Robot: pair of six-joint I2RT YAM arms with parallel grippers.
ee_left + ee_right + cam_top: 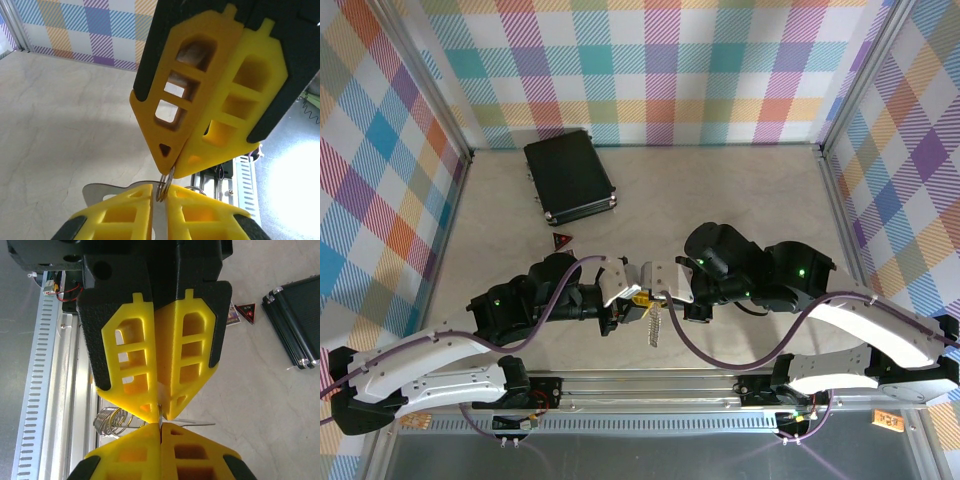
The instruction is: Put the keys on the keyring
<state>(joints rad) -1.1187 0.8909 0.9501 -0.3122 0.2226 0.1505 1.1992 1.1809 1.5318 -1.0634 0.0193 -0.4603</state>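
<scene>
The keyring [655,325] hangs above the table between my two grippers, which meet tip to tip near the front edge. Its flat silver plate [97,192] shows behind my left fingers. Its bundle of small rings [112,422] sticks out to one side. My right gripper [160,429] is shut on one small ring, pinching it at the tips. From the opposite side my left gripper [160,189] is closed to a narrow slit round that same ring. In the top view the left gripper [632,297] and right gripper [655,292] nearly touch. The keys are hidden.
A black rectangular case [570,178] lies at the back left of the table. A small red triangular tag [562,241] sits in front of it. A slotted aluminium rail [650,385] runs along the near edge. Checkered walls close the sides and back.
</scene>
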